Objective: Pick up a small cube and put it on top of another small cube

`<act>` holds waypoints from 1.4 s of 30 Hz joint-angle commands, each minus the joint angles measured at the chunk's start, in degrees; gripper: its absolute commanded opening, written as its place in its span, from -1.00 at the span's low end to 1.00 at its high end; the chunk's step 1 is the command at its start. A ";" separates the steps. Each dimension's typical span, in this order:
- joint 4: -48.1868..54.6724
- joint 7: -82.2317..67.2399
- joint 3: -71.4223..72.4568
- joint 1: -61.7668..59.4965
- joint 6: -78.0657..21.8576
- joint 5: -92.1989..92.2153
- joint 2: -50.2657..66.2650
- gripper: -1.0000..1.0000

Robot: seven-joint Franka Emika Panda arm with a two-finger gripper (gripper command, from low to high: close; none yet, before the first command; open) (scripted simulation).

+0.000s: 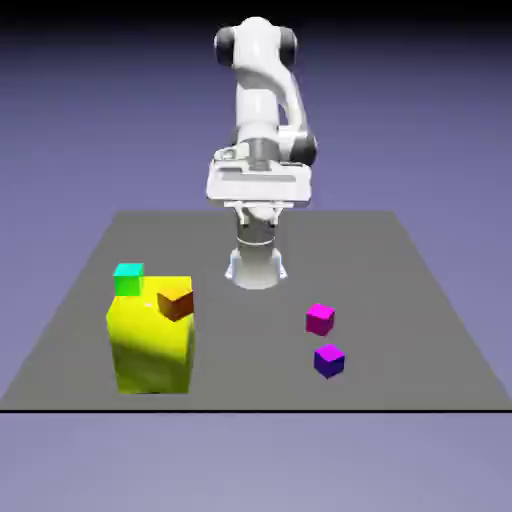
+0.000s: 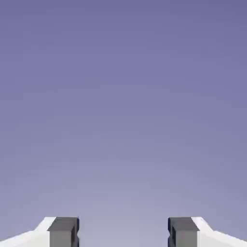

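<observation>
Farther out than the hand (image 1: 259, 215), whose fingers are spread apart, and lower, on the exterior view's right, sit the plain magenta cube (image 1: 320, 320) and, just beyond it, the glossy dark purple cube (image 1: 329, 361)

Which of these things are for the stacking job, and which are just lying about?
For the job:
- purple cube
- pink cube
- gripper

Just lying about:
- yellow block
- teal cube
- orange-brown cube
</observation>
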 commanded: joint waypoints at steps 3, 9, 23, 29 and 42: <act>2.42 -4.65 1.45 2.31 -4.18 -7.48 5.95 0.00; 7.24 -13.96 4.36 6.94 -12.52 -22.43 17.85 0.00; 18.29 -35.25 11.02 17.52 -31.62 -56.64 45.07 0.00; 22.40 -27.15 6.46 17.63 -27.56 -67.54 55.44 0.00; 12.59 -33.90 21.03 13.36 -34.93 -44.66 36.91 -1.00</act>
